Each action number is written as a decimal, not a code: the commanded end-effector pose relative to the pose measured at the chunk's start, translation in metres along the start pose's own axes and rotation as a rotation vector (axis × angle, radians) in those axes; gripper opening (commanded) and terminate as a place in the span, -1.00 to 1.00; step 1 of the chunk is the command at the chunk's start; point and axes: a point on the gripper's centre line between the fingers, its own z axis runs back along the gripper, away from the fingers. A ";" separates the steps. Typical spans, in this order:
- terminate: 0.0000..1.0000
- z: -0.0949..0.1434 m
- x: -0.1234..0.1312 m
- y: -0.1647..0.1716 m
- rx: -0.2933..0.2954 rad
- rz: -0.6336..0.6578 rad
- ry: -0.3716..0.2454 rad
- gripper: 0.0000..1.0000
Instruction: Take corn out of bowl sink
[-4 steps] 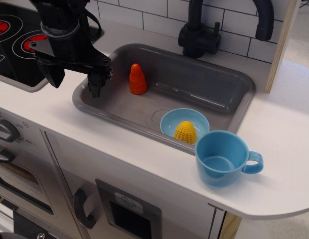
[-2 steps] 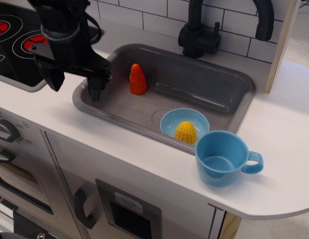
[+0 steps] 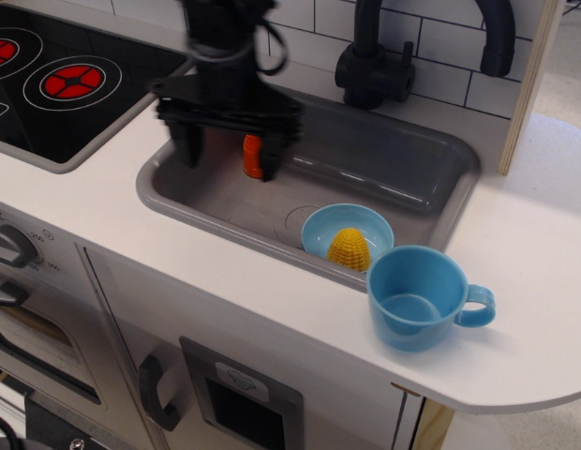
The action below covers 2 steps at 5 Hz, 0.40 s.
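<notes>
We see the small yellow bumpy toy corn [image 3: 349,249] sitting point-up inside the little round light-blue plastic bowl [image 3: 320,228], and the bowl rests on the floor of the grey toy sink [image 3: 403,169], at the front edge near the tall blue mug with a handle [image 3: 417,297] that stands on the white desk [image 3: 543,281]. Our black robot hand [image 3: 229,150] hangs over the left part of the sink, well apart from the corn, and its two fingers are spread wide with nothing between them. It looks blurry, so we cannot see the tips well. A smooth orange toy cone [image 3: 252,156] peeks out between the fingers, but that is not the one we want. We think the corn is light and hard, like a plastic toy, and it should not squash or break. Its bumps may help the fingers hold on. The top is thin and pointy, so it could slip there. We would pinch it low down around the fat middle, coming from above. The bowl looks light too, so it may slide or tip if we bump its rim.
</notes>
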 end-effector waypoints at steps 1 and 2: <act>-1.00 0.006 0.016 -0.046 -0.019 0.036 -0.007 1.00; -1.00 -0.006 0.012 -0.061 0.007 0.043 -0.001 1.00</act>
